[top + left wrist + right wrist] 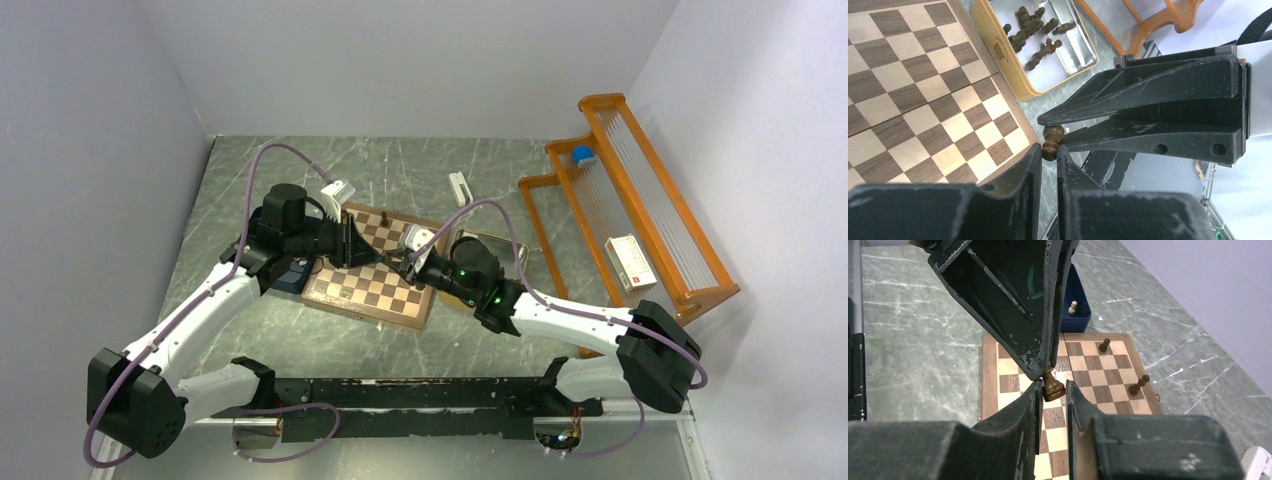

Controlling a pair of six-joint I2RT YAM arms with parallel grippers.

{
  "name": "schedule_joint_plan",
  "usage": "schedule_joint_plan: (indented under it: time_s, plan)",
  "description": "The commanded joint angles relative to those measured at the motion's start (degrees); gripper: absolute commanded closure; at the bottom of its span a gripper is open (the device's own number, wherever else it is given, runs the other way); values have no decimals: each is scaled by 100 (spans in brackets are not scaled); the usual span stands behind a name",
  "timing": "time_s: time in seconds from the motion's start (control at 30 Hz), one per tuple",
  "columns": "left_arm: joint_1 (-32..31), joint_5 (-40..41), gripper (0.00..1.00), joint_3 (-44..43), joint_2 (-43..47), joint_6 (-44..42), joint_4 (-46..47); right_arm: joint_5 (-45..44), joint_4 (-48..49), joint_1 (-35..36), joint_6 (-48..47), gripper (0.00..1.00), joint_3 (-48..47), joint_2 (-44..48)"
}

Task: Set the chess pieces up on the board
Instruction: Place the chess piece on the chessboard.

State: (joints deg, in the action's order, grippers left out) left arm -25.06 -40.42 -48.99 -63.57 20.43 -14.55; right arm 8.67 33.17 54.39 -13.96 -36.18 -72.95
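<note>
Left tool and right tool meet tip to tip above the middle of the board. One dark chess piece is pinched between both, each tool narrowed on one end of it, clear of the squares. Two more dark pieces stand on the board, at 2 o'clock from the held one in the right wrist view. The loose pieces lie in a yellow-rimmed tray on the table, at the board's 3 o'clock.

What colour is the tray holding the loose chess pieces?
The tray has a yellow rim and a silvery floor; clearest in the left wrist view.
</note>
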Motion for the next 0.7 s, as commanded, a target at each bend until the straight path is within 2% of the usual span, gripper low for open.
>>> schedule_joint_plan:
  time_s: [0.0,0.03,0.07,0.23,0.4,0.43,0.47,0.5,0.67]
  plan:
    - [27,-282,88,73,10,50,296,67,209,-26,-7,100,15,95]
    - [27,-282,90,70,8,43,309,96,166,-28,-37,100,5,84]
    - [27,-257,92,55,-1,22,302,92,139,-21,-34,96,7,80]
    - [27,283,95,-402,-194,-377,-212,53,61,-30,48,62,112,182]
    - [27,1022,95,-1396,-892,-1240,-1365,5,-161,-17,216,31,372,635]
    - [27,1175,95,-1583,-1049,-1467,-1585,3,-299,-22,298,21,391,778]
    - [30,1373,95,-1769,-1208,-1611,-1788,-24,-452,-17,390,4,388,925]
    - [28,1596,95,-1952,-1360,-1747,-1982,-74,-630,-21,504,1,372,1077]
    - [27,2804,95,-2862,-2271,-2487,-2953,-214,-1631,-12,896,0,210,1803]
